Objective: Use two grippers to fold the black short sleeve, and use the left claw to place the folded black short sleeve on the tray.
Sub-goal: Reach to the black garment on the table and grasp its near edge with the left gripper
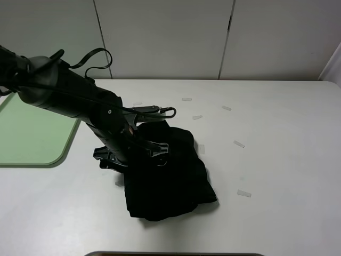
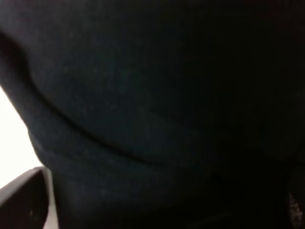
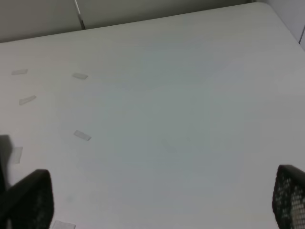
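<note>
At table centre, one folded black short sleeve is pressed by the left gripper.

Its long axis is seen running from far-left to near-right. The left gripper's jaws are spread wide, fabric filling the wrist view between the fingertips. The right gripper is held with jaws wide apart over bare table, nothing grasped. One tray is set at the left, apart from the shirt. Several tape strips are scattered.

no readable text, labels or numbers show anywhere.
</note>
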Tool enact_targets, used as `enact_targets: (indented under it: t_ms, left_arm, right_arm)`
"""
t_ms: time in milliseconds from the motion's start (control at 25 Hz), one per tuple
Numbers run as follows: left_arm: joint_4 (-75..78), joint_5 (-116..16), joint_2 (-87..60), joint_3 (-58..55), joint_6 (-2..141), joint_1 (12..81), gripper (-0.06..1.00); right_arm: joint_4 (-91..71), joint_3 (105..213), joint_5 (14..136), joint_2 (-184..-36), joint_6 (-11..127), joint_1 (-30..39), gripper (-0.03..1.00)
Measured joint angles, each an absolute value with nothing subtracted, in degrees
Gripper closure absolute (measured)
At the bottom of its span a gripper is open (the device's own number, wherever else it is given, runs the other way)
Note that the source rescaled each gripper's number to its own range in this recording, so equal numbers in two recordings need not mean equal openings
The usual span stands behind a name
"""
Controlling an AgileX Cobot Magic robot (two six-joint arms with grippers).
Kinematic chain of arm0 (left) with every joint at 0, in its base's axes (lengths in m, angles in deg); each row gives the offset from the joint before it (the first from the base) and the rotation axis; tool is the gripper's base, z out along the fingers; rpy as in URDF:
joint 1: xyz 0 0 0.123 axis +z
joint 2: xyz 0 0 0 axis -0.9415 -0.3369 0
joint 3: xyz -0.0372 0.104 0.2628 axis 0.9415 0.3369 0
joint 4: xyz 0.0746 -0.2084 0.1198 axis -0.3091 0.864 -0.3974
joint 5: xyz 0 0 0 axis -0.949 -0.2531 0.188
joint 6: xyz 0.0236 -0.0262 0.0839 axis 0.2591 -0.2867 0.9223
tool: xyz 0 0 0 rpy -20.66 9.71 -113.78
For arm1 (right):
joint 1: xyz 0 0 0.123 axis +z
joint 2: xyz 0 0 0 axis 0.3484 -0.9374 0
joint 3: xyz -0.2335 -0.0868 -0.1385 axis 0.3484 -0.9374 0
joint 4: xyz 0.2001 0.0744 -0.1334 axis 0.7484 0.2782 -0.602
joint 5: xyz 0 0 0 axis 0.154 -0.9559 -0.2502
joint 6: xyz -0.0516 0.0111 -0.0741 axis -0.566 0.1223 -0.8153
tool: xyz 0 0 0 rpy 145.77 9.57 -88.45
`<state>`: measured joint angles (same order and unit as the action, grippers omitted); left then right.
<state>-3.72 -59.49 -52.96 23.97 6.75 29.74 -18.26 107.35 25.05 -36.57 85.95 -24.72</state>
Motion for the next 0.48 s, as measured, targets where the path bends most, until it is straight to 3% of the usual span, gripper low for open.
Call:
enact_targets:
  t_ms: [160, 480]
  left_arm:
    - [-3.7, -58.8, -53.1, 23.8, 6.8, 29.4, 0.03]
    - [-4.5, -58.1, -53.7, 23.7, 6.8, 29.4, 0.38]
  right_arm:
    - [-18.3, 107.4, 25.0, -36.6, 85.9, -24.7, -0.03]
    - [-18.3, 107.4, 25.0, -36.6, 85.9, -24.7, -0.03]
